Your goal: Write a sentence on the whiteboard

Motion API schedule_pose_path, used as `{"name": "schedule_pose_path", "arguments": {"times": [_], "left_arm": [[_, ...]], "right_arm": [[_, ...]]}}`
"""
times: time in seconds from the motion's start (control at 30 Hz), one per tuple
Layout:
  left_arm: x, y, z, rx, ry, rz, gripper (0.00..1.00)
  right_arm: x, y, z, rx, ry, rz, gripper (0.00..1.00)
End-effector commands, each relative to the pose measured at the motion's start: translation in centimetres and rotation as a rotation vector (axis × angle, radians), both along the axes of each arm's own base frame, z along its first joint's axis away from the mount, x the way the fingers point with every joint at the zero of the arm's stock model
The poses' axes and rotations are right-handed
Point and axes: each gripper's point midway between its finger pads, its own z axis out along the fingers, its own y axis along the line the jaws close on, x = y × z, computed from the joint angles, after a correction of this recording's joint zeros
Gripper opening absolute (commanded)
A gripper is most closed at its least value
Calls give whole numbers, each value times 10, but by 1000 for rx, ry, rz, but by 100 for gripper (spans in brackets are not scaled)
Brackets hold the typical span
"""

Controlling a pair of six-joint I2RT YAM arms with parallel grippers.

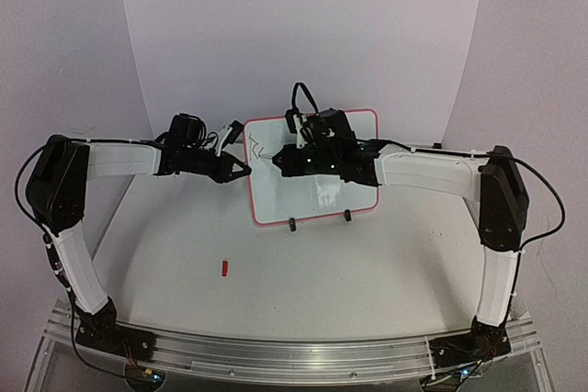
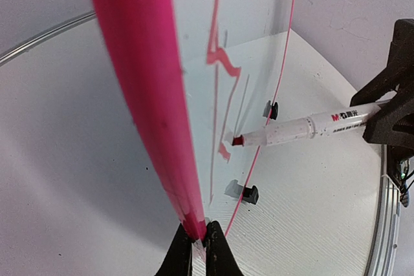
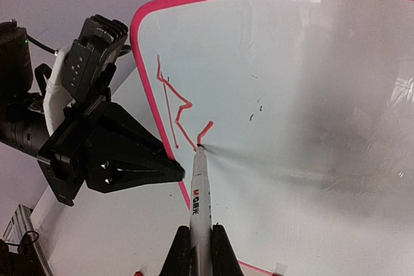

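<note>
The whiteboard stands upright on two black clip feet and has a red-pink frame. My left gripper is shut on its left edge; the left wrist view shows the jaws pinching the pink frame. My right gripper is shut on a white marker. The marker's red tip touches the board. Of the sentence, only a few red strokes show near the board's upper left: an R-like shape and a short hooked stroke at the tip.
A small red marker cap lies on the white table in front of the board, to the left. The curved white backdrop rises behind the board. The metal rail with both arm bases runs along the near edge.
</note>
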Motion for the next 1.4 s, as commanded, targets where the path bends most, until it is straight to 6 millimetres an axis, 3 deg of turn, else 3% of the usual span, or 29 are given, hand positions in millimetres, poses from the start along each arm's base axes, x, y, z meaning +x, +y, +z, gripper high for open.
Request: {"name": "schedule_pose_path", "arguments": {"times": [0.0,0.43,1.0,1.37], "left_arm": [[8,4,1,58,-52,23,0],[8,4,1,57,-51,23,0],[8,4,1,59,-52,22,0],[8,4,1,59,-52,22,0]], "right_arm": [[14,-8,29,41,-70,-74,0],[15,-19,47,81,-119,-123,0],[4,-15,10,47,-29,-68,0],[-2,-17,1,30,-6,-59,0]]}}
